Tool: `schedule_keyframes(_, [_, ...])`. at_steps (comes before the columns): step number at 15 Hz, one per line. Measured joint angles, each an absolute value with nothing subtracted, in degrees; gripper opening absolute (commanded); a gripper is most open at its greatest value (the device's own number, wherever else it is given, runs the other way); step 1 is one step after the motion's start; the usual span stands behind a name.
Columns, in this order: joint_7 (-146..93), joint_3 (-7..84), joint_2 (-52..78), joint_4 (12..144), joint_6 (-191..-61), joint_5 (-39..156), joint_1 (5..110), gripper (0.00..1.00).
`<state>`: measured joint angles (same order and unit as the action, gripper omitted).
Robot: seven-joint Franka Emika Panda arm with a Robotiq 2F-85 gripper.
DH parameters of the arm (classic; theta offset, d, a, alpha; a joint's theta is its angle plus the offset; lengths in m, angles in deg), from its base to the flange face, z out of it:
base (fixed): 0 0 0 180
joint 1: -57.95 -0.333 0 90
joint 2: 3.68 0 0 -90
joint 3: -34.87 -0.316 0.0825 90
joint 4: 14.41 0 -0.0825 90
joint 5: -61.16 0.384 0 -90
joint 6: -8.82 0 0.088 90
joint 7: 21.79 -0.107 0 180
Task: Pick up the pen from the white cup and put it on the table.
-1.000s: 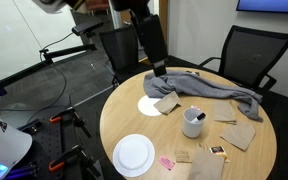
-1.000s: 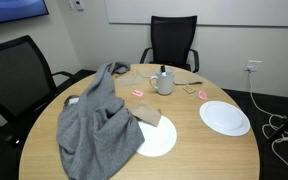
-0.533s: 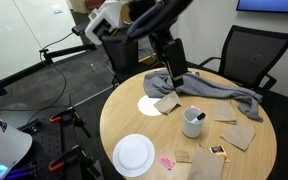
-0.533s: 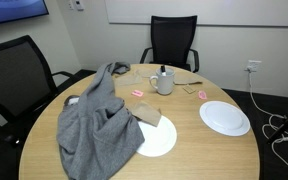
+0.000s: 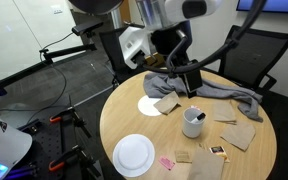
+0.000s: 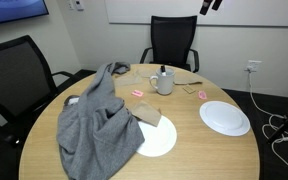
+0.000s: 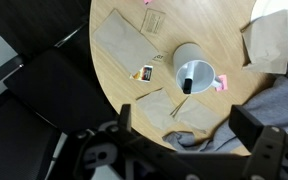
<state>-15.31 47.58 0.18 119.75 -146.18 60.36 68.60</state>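
The white cup (image 5: 192,123) (image 5: 193,111) stands on the round tan table (image 5: 124,122), with the pen upright inside it. In the wrist view the cup (image 7: 195,66) lies below me, and the pen's dark end (image 7: 187,83) leans on its rim. My gripper (image 5: 192,80) hangs high above the table, off to the side of the grey cloth. Its two fingers are spread wide and hold nothing (image 7: 189,128). The cup (image 6: 164,82) and table (image 6: 214,152) also show in an exterior view, where only a bit of the arm reaches the top edge.
A grey cloth (image 5: 212,89) sprawls across the table's back. Brown napkins (image 5: 237,133) and two white plates (image 5: 134,154) (image 6: 224,117) lie around the cup. A pink note (image 7: 221,82) sits next to the cup. Black chairs (image 5: 250,55) ring the table.
The arm has come down a little and shifted a little sideways. The gripper now hangs high above the table. Nothing on the table has moved.
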Motion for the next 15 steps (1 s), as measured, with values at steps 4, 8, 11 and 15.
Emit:
schedule_keyframes(4, [-15.6,46.91,5.19,117.3,-149.35,60.8,68.61,1.0])
schedule_keyframes(8, [-17.17,46.18,9.95,114.67,-152.41,61.63,68.62,1.0])
schedule_keyframes(11, [-19.0,45.47,13.5,112.32,-153.83,61.75,68.58,1.0])
schedule_keyframes(15, [-20.84,44.57,18.08,109.1,-154.78,61.82,68.54,1.0])
